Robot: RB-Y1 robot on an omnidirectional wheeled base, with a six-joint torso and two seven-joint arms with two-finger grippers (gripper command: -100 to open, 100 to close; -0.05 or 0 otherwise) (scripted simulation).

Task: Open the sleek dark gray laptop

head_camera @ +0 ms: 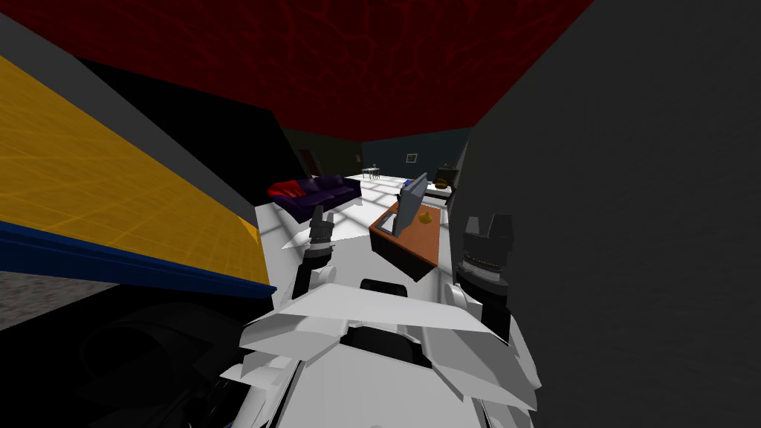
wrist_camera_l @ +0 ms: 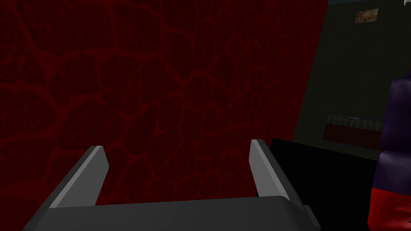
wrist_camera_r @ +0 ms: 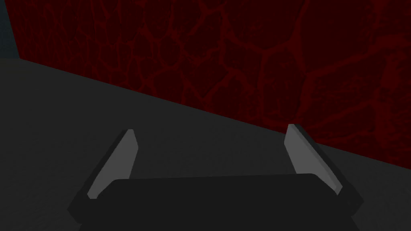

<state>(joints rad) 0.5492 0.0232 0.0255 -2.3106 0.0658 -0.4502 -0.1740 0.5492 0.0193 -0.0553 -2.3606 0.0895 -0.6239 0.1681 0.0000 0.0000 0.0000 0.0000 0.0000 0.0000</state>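
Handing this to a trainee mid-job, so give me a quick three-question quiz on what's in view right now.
1. True or false: the grey laptop stands on the floor.
2. What sits beside the laptop on the brown table? A) a small yellow object B) a white mug C) a green book
3. Fill in: in the wrist views, both arms' jaws stand ____.
Key: 1 false, it is on the table; 2 A; 3 open.
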